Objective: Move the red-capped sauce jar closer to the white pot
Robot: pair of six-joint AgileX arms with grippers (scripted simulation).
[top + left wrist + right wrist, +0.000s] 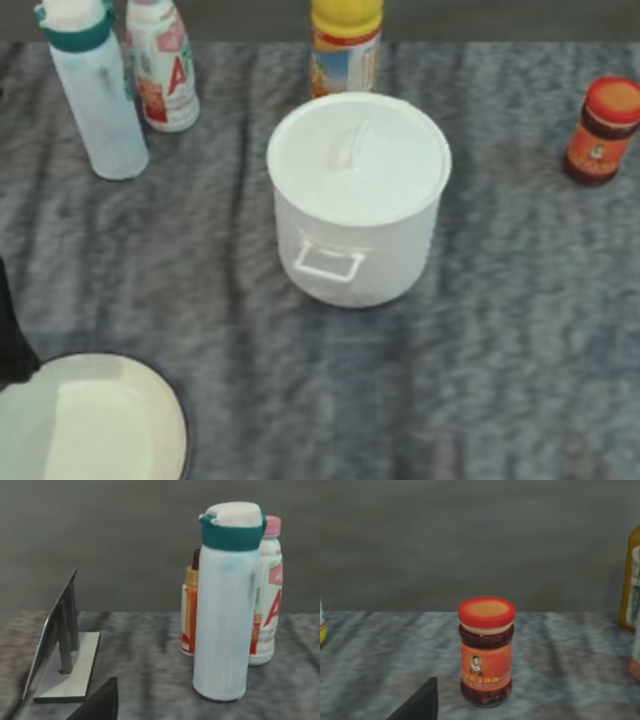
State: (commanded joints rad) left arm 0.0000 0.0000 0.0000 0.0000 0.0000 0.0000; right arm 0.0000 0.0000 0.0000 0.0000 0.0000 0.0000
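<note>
A grey, streaky, cloth-textured tabletop (520,340) holds the white pot (358,200), a smooth lidded cylinder with a slim lid handle and a rectangular side handle, near the middle. The red-capped sauce jar (601,130) stands upright well apart from it, near the right edge; its dark glass body carries an orange label with a small portrait and unreadable text.

Along the far edge stand a yellow-capped bottle (345,45), a white bottle with red lettering (163,65) and a pale flask with a teal collar (95,85). A cream, dark-rimmed bowl (95,425) sits at the near left.

Only a dark tip of each arm's fingers shows in its wrist view: the left (97,702) and the right (417,702). Whether they are apart or together cannot be told.
</note>
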